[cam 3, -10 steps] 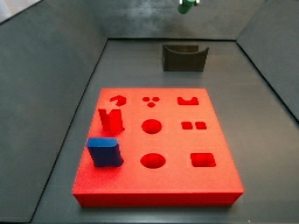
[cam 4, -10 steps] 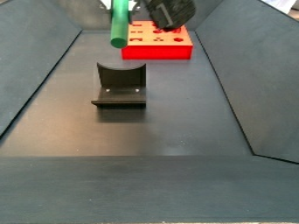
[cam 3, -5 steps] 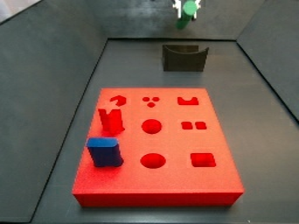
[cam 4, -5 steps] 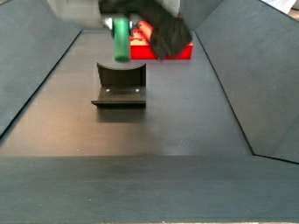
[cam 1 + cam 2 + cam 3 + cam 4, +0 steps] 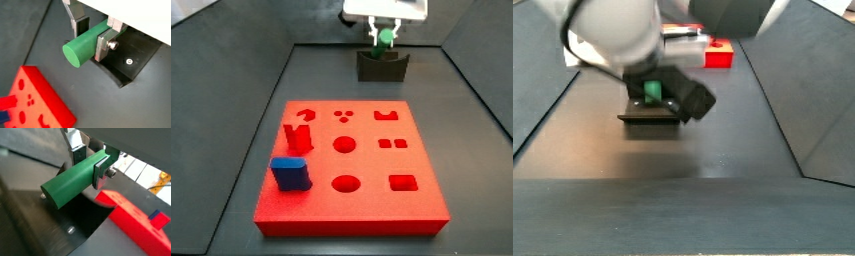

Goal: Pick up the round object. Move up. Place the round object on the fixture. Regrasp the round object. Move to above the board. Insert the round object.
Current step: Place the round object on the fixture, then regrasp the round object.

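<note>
My gripper is shut on the round object, a smooth green peg, and holds it just over the notch of the dark fixture at the far end of the floor. In a side view the peg sits low at the fixture's top, partly hidden by the arm. In both wrist views the silver fingers clamp the peg crosswise, with the gripper above the fixture. I cannot tell if the peg touches the notch. The red board lies nearer.
A blue block stands on the board's left side. The board also shows in the wrist views and behind the arm. Sloped dark walls close in the floor on both sides.
The gripper has come down with the green peg, from high above the fixture to right at its notch. The board and blue block have not moved.
</note>
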{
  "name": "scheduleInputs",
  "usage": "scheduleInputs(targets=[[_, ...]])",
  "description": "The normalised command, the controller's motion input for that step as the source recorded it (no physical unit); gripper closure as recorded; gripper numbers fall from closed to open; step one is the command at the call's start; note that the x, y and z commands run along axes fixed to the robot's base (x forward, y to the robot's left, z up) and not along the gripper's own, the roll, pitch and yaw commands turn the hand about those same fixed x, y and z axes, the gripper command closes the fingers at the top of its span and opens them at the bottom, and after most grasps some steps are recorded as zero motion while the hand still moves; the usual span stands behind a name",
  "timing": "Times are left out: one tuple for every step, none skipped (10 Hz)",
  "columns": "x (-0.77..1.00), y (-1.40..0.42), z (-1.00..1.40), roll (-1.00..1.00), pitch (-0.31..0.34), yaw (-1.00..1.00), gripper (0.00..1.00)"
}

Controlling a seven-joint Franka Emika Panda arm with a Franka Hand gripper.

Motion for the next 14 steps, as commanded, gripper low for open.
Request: scheduleInputs(targets=[[0.14,0.1,-0.64,-0.17,-0.038,-0.22,1.0],[0.12,0.07,-0.4,-0.17,-0.063,-0.17,1.0],[0.1,0.07,-0.24,-0.16,-0.074,-0.13,1.0],[0.07,0.03,-0.17,-0.14,-0.08,-0.09,1.0],[0.0,0.0,0.0,0.0,0.0,0.0,0.0],[0.0,0.0,1.0,0.03,0.021,-0.02,0.0],[-0.01,0.0,1.0,0.04,0.028,-0.01,0.0],[-0.02,0.0,1.0,0.04,0.036,-0.01,0.0],[-0.03,0.0,1.0,0.06,0.036,-0.01,0.0],[-0.04,0.0,1.0,0.07,0.041,-0.01,0.0],[-0.04,0.0,0.86,0.06,0.048,-0.02,0.0],[-0.04,0.0,0.69,0.06,0.052,-0.02,0.0],[-0.03,0.0,0.45,0.06,0.049,-0.02,0.0],[-0.03,0.0,0.33,0.05,0.047,-0.02,0.0]])
